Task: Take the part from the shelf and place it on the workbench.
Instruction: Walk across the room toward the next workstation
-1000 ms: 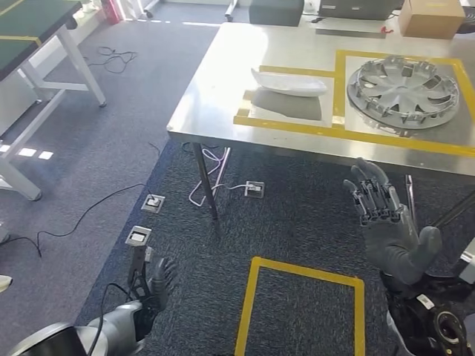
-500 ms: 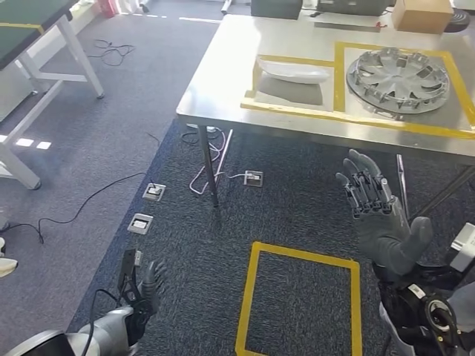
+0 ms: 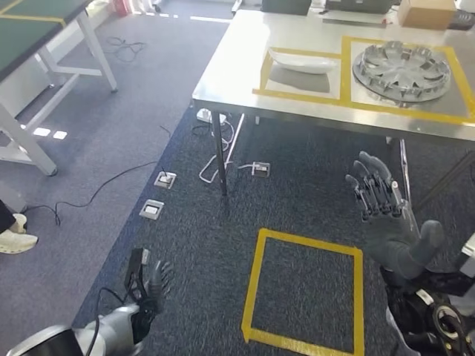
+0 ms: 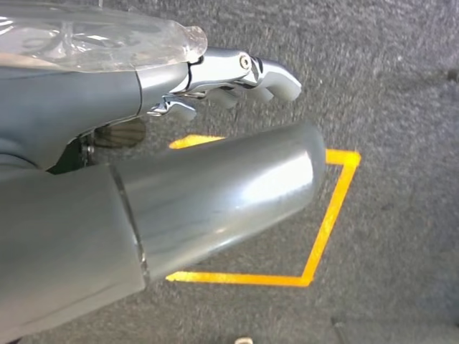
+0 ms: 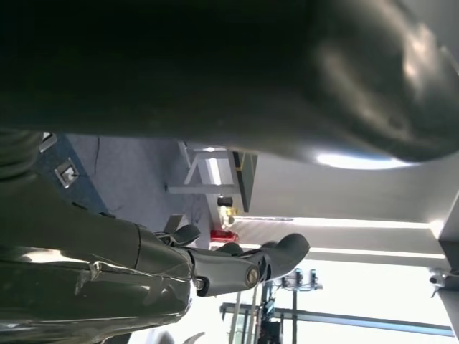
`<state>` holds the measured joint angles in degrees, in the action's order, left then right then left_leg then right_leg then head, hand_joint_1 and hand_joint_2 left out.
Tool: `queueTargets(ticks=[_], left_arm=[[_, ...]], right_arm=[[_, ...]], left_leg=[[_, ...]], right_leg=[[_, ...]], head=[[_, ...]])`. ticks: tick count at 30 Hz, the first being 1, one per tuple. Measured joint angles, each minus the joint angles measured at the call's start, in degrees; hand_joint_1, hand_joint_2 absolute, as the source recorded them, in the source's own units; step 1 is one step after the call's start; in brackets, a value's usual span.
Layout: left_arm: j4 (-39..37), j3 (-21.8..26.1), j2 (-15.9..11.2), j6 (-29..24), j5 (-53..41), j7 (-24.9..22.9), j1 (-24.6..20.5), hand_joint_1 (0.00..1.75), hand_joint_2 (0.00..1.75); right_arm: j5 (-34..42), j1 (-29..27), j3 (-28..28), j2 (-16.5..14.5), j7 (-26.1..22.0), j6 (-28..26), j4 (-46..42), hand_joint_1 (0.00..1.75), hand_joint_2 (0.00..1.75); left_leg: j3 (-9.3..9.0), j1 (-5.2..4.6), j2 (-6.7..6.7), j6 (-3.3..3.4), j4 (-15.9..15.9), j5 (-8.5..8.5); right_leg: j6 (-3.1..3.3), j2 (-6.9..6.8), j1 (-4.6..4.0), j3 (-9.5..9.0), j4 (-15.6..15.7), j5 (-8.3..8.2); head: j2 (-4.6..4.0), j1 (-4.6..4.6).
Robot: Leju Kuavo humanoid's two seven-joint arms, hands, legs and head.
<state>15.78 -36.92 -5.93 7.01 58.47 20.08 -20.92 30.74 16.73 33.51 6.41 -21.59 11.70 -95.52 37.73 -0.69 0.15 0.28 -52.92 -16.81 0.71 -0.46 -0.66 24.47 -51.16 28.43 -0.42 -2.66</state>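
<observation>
On the steel workbench point(image 3: 235, 67) lies a white curved part point(image 3: 302, 61) inside a yellow-taped box, and beside it a silver hubcap point(image 3: 401, 72) in a second taped box. My right hand point(image 3: 387, 221) is raised below the bench's front edge, palm up, fingers spread, holding nothing. My left hand point(image 3: 150, 288) hangs low over the carpet, fingers loosely apart and empty; the left wrist view shows its fingers point(image 4: 238, 75) above the floor. In the right wrist view the right hand's fingers point(image 5: 238, 265) are stretched out with nothing in them.
A yellow taped square point(image 3: 305, 289) marks the dark carpet in front of me. Cables and floor sockets point(image 3: 165, 180) lie left of the bench leg point(image 3: 220, 163). A green-topped table point(image 3: 33, 22) stands far left, a person's shoe point(image 3: 17, 241) at the left edge, a cardboard box point(image 3: 425, 13) at the bench's back.
The whole view has shifted, so the camera moved: bench and floor slid right and upward. Both hands keep the same empty pose.
</observation>
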Motion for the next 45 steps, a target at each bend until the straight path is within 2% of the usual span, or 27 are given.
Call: queueTargets(ticks=[2,4,5,6,7,8,10,12,14,16,17,19,21,22,23,25,27,29,31,34,36,37,38,39,41,43,45], left_arm=[[0.0,0.0,-0.1,0.0,0.2,0.0,0.1,0.00,0.00],[0.0,0.0,-0.3,-0.1,0.5,0.2,0.3,0.00,0.00],[0.0,0.0,-0.3,-0.1,0.6,0.2,0.4,0.00,0.00],[0.0,0.0,-0.4,-0.1,0.7,0.3,0.5,0.00,0.00],[0.0,0.0,-0.4,-0.1,0.7,0.3,0.7,0.00,0.00],[0.0,0.0,-0.4,-0.1,0.8,0.3,0.8,0.00,0.00],[0.0,0.0,-0.4,-0.1,0.8,0.4,0.8,0.00,0.00],[0.0,0.0,-0.5,-0.1,0.8,0.4,0.8,0.00,0.00],[0.0,0.0,-0.5,0.0,0.9,0.5,0.9,0.00,0.00],[0.0,0.0,-0.5,0.0,0.9,0.6,0.9,0.00,0.00],[0.0,0.0,-0.4,0.0,0.9,0.6,0.9,0.00,0.00],[0.0,0.0,-0.5,0.0,0.9,0.6,0.9,0.00,0.00],[0.0,0.0,-0.5,0.0,0.8,0.6,1.0,0.00,0.00],[0.0,0.0,-0.5,0.0,0.8,0.6,1.0,0.00,0.00],[0.0,0.0,-0.5,0.0,0.8,0.6,1.0,0.00,0.00],[0.0,0.0,-0.4,0.0,0.7,0.6,0.9,0.00,0.00],[0.0,0.0,-0.4,0.0,0.7,0.5,0.9,0.00,0.00],[0.0,0.0,-0.5,0.0,0.7,0.4,0.9,0.00,0.00],[0.0,0.0,-0.5,0.0,0.7,0.3,0.8,0.00,0.00],[0.0,0.0,-0.5,0.0,0.8,0.3,0.8,0.00,0.00],[0.0,0.0,-0.6,0.0,0.8,0.3,1.0,0.00,0.00],[0.0,0.0,-0.6,0.0,0.9,0.3,1.1,0.00,0.00],[0.0,0.0,-0.6,0.0,0.9,0.3,1.1,0.00,0.00],[0.0,0.0,-0.6,0.0,0.8,0.3,1.0,0.00,0.00],[0.0,0.0,-0.7,0.0,0.7,0.3,0.9,0.00,0.00],[0.0,0.0,-0.7,-0.2,0.3,0.4,0.8,0.00,0.00],[0.0,0.0,-0.7,-0.5,-0.3,0.7,0.9,0.00,0.00]], right_arm=[[0.0,0.0,0.1,0.0,-0.2,0.1,0.1,0.00,0.00],[-0.1,-0.1,0.1,0.0,-0.3,0.2,0.1,0.00,0.00],[-0.1,-0.2,0.1,0.0,-0.3,0.3,0.2,0.00,0.00],[-0.2,-0.2,0.2,0.0,-0.3,0.4,0.3,0.00,0.00],[-0.3,-0.3,0.2,0.0,-0.3,0.5,0.5,0.00,0.00],[-0.4,-0.3,0.2,0.0,-0.3,0.5,0.6,0.00,0.00],[-0.5,-0.3,0.2,0.0,-0.2,0.6,0.8,0.00,0.00],[-0.6,-0.2,0.3,0.0,-0.2,0.6,0.9,0.00,0.00],[-0.6,-0.1,0.4,0.0,-0.2,0.7,1.0,0.00,0.00],[-0.6,-0.1,0.4,0.0,-0.2,0.7,1.0,0.00,0.00],[-0.6,0.0,0.4,0.0,-0.2,0.7,1.1,0.00,0.00],[-0.6,-0.1,0.4,0.0,-0.2,0.7,1.3,0.00,0.00],[-0.6,-0.3,0.5,0.0,-0.2,0.7,1.5,0.00,0.00],[-0.6,-0.3,0.5,0.0,-0.2,0.7,1.5,0.00,0.00],[-0.6,-0.4,0.5,0.0,-0.2,0.7,1.6,0.00,0.00],[-0.7,-0.3,0.5,0.0,-0.2,0.8,1.7,0.00,0.00],[-1.0,-0.1,0.5,-0.1,-0.3,0.9,1.8,0.00,0.00],[-1.2,0.0,0.5,-0.1,-0.3,1.1,1.8,0.00,0.00],[-1.3,0.0,0.4,-0.1,-0.3,1.2,1.9,0.00,0.00],[-1.5,0.1,0.4,-0.1,-0.3,1.2,2.2,0.00,0.00],[-1.5,0.0,0.5,-0.2,-0.3,1.2,2.4,0.00,0.00],[-1.5,-0.1,0.5,-0.2,-0.3,1.2,2.5,0.00,0.00],[-1.5,-0.1,0.5,-0.2,-0.3,1.2,2.6,0.00,0.00],[-1.5,0.0,0.5,-0.2,-0.3,1.2,2.6,0.00,0.00],[-1.5,0.0,0.5,-0.2,-0.3,1.2,2.7,0.00,0.00],[-1.7,-0.1,0.4,-0.2,-0.1,0.9,2.7,0.00,0.00],[-1.9,-0.3,0.4,-0.2,0.1,0.6,2.7,0.00,0.00]], left_leg=[[1.90,0.19,-0.16,-0.71,-4.2,-4.79],[4.65,0.63,-0.24,-1.47,-12.7,-11.03],[5.57,0.89,-0.24,-1.79,-16.5,-12.28],[5.72,1.13,-0.24,-2.07,-18.7,-12.16],[4.63,1.36,-0.24,-2.30,-18.5,-11.06],[2.24,1.57,-0.26,-2.49,-15.7,-9.52],[-4.27,1.97,-0.89,-2.67,-6.1,-7.64],[-7.55,1.93,-1.62,-2.21,-0.8,-7.54],[-7.54,1.71,-1.55,-1.34,-0.6,-7.64],[-7.47,1.73,-0.98,-0.44,-0.3,-7.44],[-7.40,1.73,-0.65,-0.02,-0.2,-7.28],[-7.10,1.43,0.08,0.58,-0.2,-7.07],[-6.83,1.11,0.83,0.84,-0.2,-6.92],[-6.80,0.99,1.14,0.88,-0.3,-6.88],[-6.83,0.91,1.46,0.89,-0.3,-6.88],[-6.92,0.68,2.11,0.79,-0.4,-6.90],[-6.65,0.43,2.95,0.48,-0.6,-6.84],[-6.40,0.33,4.04,0.07,-0.7,-6.69],[-5.82,0.49,3.48,-0.48,-2.2,-7.84],[-0.79,0.77,0.56,-1.12,-13.1,-13.82],[2.33,0.83,0.21,-1.25,-19.4,-15.80],[2.25,0.89,0.17,-1.24,-19.2,-14.98],[0.94,0.97,0.04,-1.19,-16.5,-13.15],[-1.34,1.15,-0.57,-1.13,-11.9,-10.82],[-5.12,1.42,-2.50,-1.07,-4.1,-8.00],[-6.01,1.34,-3.15,-0.81,-2.0,-7.71],[-5.97,1.24,-1.96,-0.11,-1.8,-7.38]], right_leg=[[0.34,-0.03,0.42,0.93,0.4,-1.63],[0.36,0.15,0.55,2.17,0.3,-2.92],[0.23,0.23,0.62,2.84,0.3,-3.42],[0.06,0.35,0.69,3.40,0.2,-3.83],[-0.14,0.49,0.78,3.85,0.1,-4.12],[-0.35,0.64,0.90,4.16,-0.1,-4.31],[-0.84,0.91,1.05,4.68,-0.7,-4.38],[-1.47,1.24,1.06,5.10,-1.2,-4.40],[-2.17,1.81,1.10,5.39,-1.5,-4.60],[-2.70,1.81,1.23,6.44,-3.1,-3.44],[-2.86,1.56,1.25,7.65,-5.8,-1.82],[-3.04,1.04,1.27,11.49,-14.8,2.64],[-3.08,0.95,1.26,14.17,-21.5,4.74],[-2.96,0.86,1.24,13.65,-20.8,3.88],[-2.75,0.54,1.21,11.89,-17.6,1.98],[-2.16,-1.35,0.83,7.09,-7.9,-1.88],[-1.65,-2.77,0.36,4.67,-2.7,-3.05],[-1.17,-2.09,0.21,4.63,-2.2,-3.19],[-0.64,-1.10,0.48,4.86,-1.9,-3.77],[-0.08,0.46,0.79,5.50,-1.8,-4.49],[-0.08,1.71,0.79,6.02,-2.0,-4.73],[-0.12,2.37,0.80,6.21,-2.1,-4.81],[-0.18,3.04,0.81,6.32,-2.3,-4.84],[-0.28,3.67,0.84,6.38,-2.5,-4.83],[-0.76,4.80,0.78,6.72,-2.9,-4.86],[-1.39,5.77,0.80,7.22,-3.0,-5.06],[-2.00,6.33,0.92,7.71,-3.2,-5.07]], head=[[0.00,-0.03],[0.00,-0.36],[0.00,-0.49],[0.00,-0.57],[0.00,-0.65],[0.00,-0.69],[0.00,-0.86],[0.00,-0.94],[0.00,-0.77],[0.00,-0.49],[0.00,-0.25],[0.00,0.16],[0.00,0.25],[0.00,0.26],[0.00,0.27],[0.00,0.32],[0.00,0.23],[0.00,0.05],[0.00,-0.03],[0.00,-0.55],[0.00,-0.82],[0.00,-0.89],[0.00,-0.95],[0.00,-0.99],[0.00,-0.96],[0.00,-0.83],[0.00,-0.74]])
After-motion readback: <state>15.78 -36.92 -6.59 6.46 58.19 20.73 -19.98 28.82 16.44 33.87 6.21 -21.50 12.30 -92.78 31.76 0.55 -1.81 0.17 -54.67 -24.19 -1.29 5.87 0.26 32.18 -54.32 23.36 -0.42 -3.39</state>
